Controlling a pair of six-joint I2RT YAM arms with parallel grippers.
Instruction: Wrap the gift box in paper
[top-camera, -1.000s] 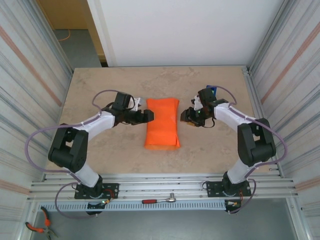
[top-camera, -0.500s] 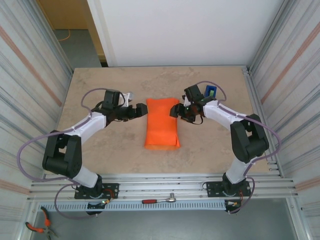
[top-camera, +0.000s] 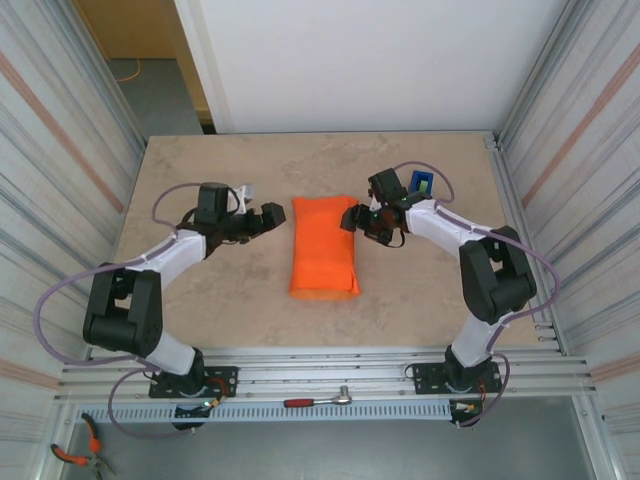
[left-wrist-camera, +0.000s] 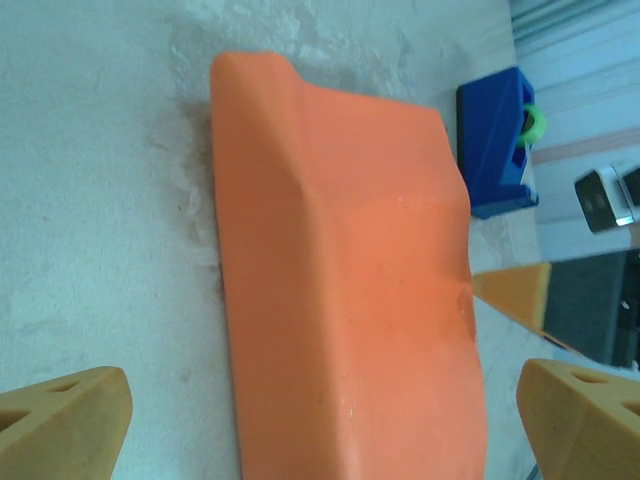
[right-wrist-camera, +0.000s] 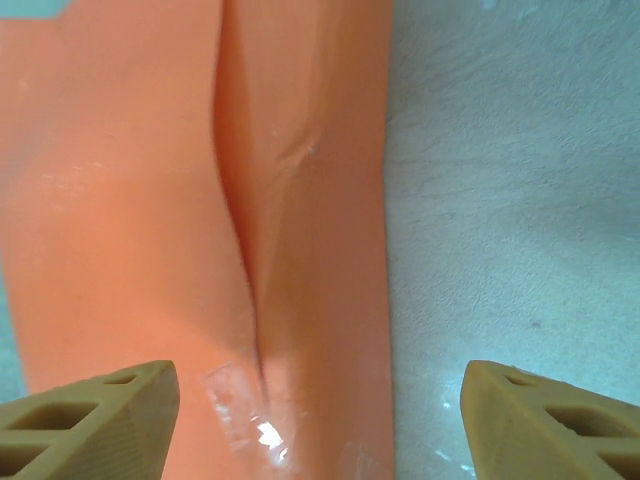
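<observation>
1. Orange paper lies folded into a long closed packet in the middle of the bench. The gift box is hidden; judging by the raised, padded shape, it sits inside the packet.
2. The left jaws have let go and pulled back. A second ago they were at the packet's left edge; now they stand apart from it to the left, spread to their widest and holding nothing.
3. The right jaws have gone the other way. From a spot clear of the packet they have come in to its far right corner, widening as they came. In the right wrist view one finger hangs over the paper and the other over bare bench, with nothing gripped.
4. That view also shows a seam running along the packet, with a small glossy patch on it. It may be tape, but I cannot be sure.
5. A blue tape dispenser stands beyond the right arm, apart from the packet.
6. The paper has kept its fold since the left jaws released it, so the long wrap looks settled. The packet's ends seem to be the work that remains, and the right jaws are placed to start on the far one.
</observation>
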